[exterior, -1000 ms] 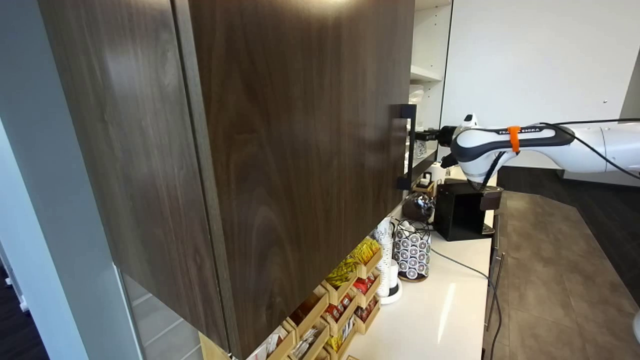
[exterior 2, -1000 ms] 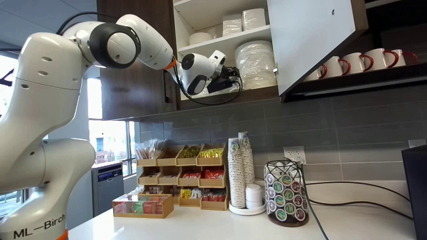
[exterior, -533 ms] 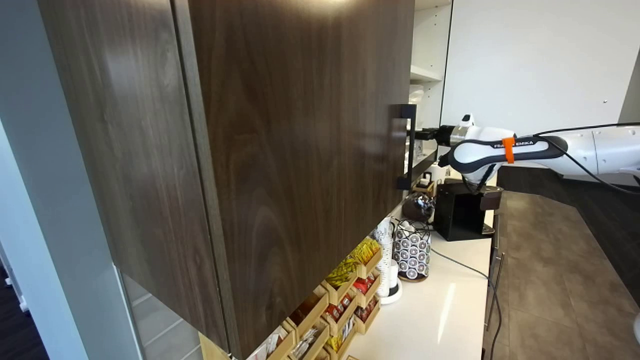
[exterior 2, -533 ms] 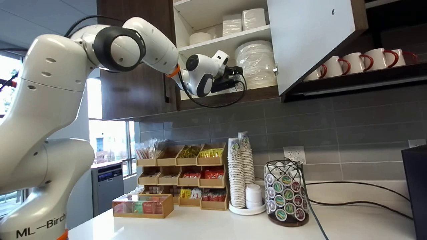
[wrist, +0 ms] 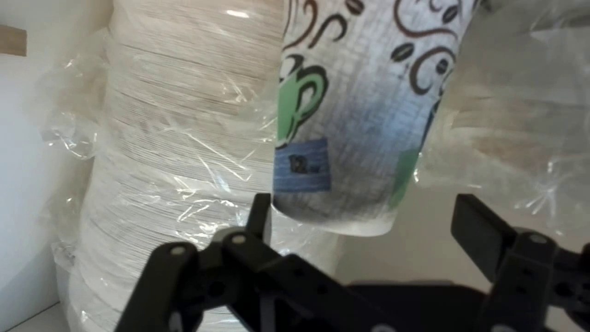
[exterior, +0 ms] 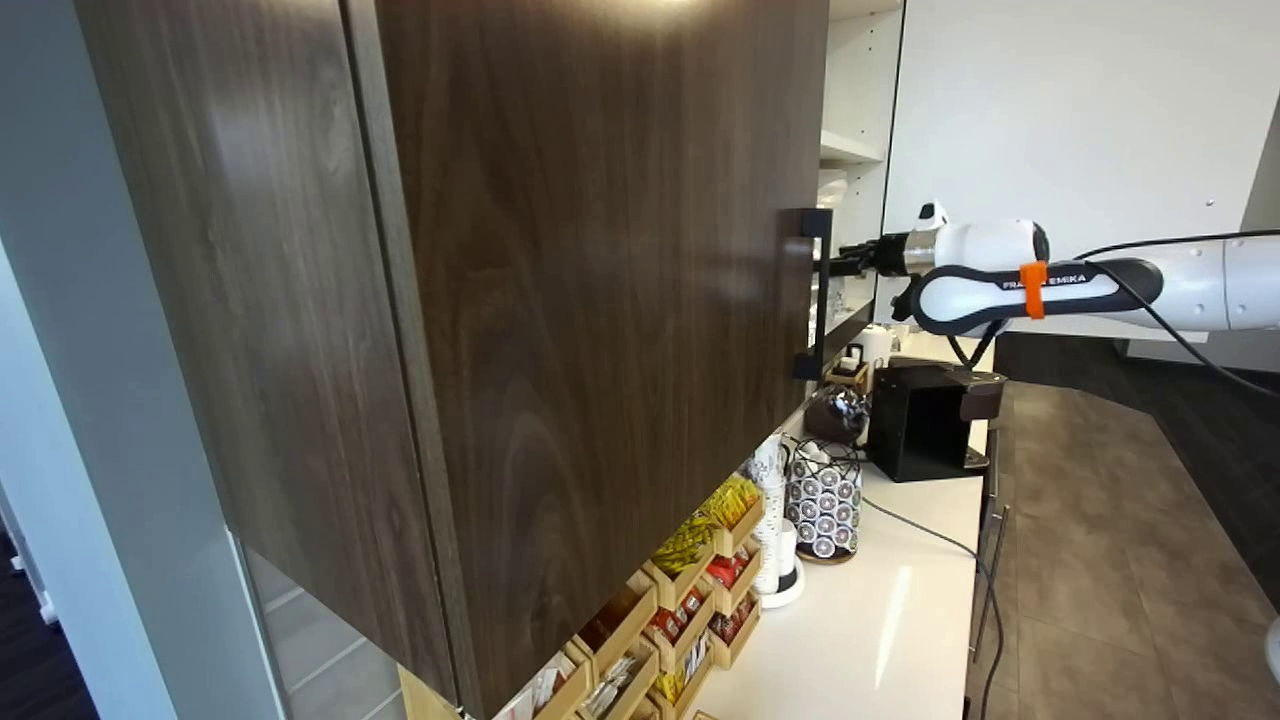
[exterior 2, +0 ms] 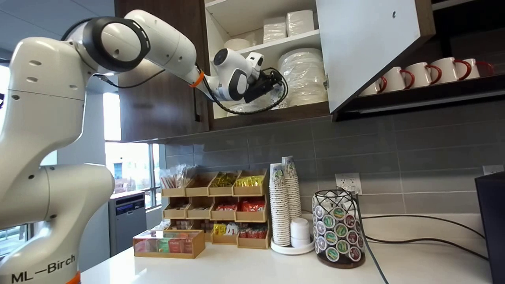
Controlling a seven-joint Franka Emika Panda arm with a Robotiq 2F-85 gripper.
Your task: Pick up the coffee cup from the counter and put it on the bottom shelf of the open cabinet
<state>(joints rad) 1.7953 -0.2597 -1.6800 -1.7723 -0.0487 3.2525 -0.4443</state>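
Black jaws: spread wide in the wrist view, pads well apart.
Gripper (wrist: 364,207): enters from 6 o'clock in that view, its gap facing the cup's base.
Fingers (wrist: 484,240): 9 o'clock finger just beside the base, contact cannot be told; 3 o'clock finger apart from it.
Coffee cup (wrist: 355,115): whitish, printed with brown swirls and a green mug; inside the cabinet, ahead of the gripper.
Cup axis: upside down, long axis from just past 12 o'clock to just past 6; narrow base up, wider end down and cut off by the frame, print upside down.
Bottom shelf (wrist: 419,244): pale, beneath the rim.
Wrapped stack (wrist: 161,152): clear film, at 9 o'clock of the cup.
Cabinet (exterior 2: 305,113): dark brown wood-grain, pale inside; in an exterior view its door (exterior 2: 363,43) stands wide at 2 o'clock from the gripper.
Arm (exterior 2: 169,43): white, toward 10 o'clock from the gripper.
Counter (exterior 2: 236,272): glossy white, at 6 o'clock, bearing a wooden rack (exterior 2: 223,215) at 7, cup towers (exterior 2: 280,209) at 6, a pod jar (exterior 2: 341,232) at 5.
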